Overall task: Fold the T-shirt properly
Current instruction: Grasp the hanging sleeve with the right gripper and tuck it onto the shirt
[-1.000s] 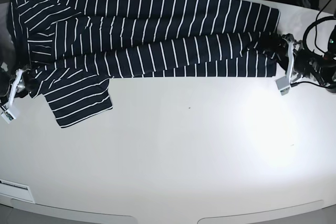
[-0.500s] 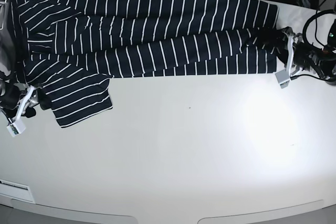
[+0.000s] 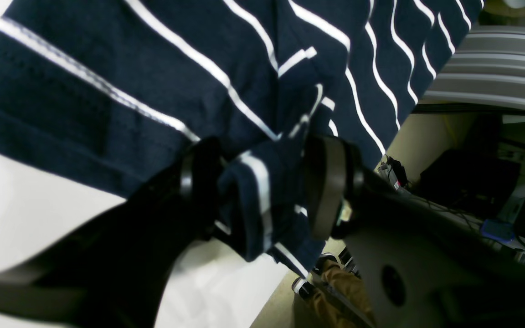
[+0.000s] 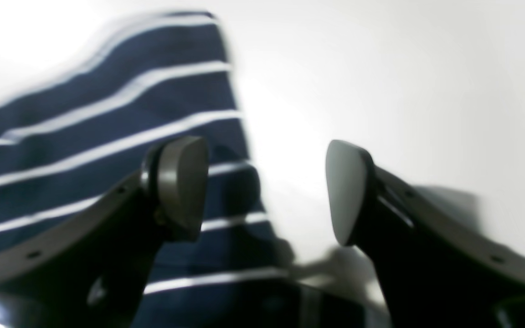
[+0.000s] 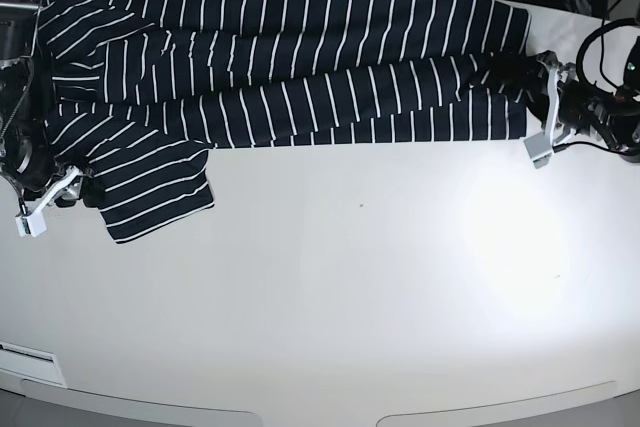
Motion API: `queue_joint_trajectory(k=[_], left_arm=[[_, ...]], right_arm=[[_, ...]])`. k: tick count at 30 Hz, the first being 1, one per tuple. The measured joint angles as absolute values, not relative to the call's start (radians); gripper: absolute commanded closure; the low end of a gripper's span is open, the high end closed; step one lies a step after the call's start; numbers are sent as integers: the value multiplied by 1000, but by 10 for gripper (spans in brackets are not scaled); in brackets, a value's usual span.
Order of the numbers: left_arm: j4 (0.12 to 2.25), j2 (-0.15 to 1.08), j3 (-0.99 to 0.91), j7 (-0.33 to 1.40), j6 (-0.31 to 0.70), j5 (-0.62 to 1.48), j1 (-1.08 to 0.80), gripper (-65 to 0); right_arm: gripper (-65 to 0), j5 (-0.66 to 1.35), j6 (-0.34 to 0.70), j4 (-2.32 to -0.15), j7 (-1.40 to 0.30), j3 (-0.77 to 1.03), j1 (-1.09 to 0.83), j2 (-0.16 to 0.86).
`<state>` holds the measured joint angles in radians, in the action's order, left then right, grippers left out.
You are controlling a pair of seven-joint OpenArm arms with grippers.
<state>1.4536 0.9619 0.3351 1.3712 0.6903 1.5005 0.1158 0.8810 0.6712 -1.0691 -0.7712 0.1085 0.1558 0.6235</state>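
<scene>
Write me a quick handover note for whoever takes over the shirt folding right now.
Left hand: jaws apart around a bunched hem edge of the T-shirt; a firm hold can't be confirmed.
Right hand: open and empty, over the sleeve edge.
Shirt: stretched in a long band along the table's far edge, one sleeve flap sticking out toward the front.
Done: lengthwise fold is in.
Left: tuck the sleeve, then fold the band crosswise.

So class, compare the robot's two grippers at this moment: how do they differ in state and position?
The left gripper has a bunched fold of the T-shirt between its pads; the right gripper stands open and empty. The left sits at the shirt's edge, the right over the edge of its sleeve. Both have dark fingers.
</scene>
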Motion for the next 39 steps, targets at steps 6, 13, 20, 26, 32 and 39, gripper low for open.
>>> queue_joint_trajectory(k=[6,13,20,26,32,39], left_arm=[[1454,962,335,1370,690,1501,116,-321],[1454,962,335,1362,690,1500,115,-321],[1454,962,336,1340,691,1497,113,-321],[1456,962,336,1335,693,1494,113,-321],[1457,962,336,1332,693,1493,113,-321],[1456,962,336,1331,693,1494,113,-321]], right_arm=[[-410,1079,696,-1067,-946,109,188,595],[-12,1104,692,-1061,-1118,103,284,592],[0,1467,698,-1200,-1407,104,323,599],[0,1449,696,-1457,-1409,103,216,684],[0,1457,698,-1766,-1412,101,39,751],[0,1467,698,-1966,-1412,159,-145,776]])
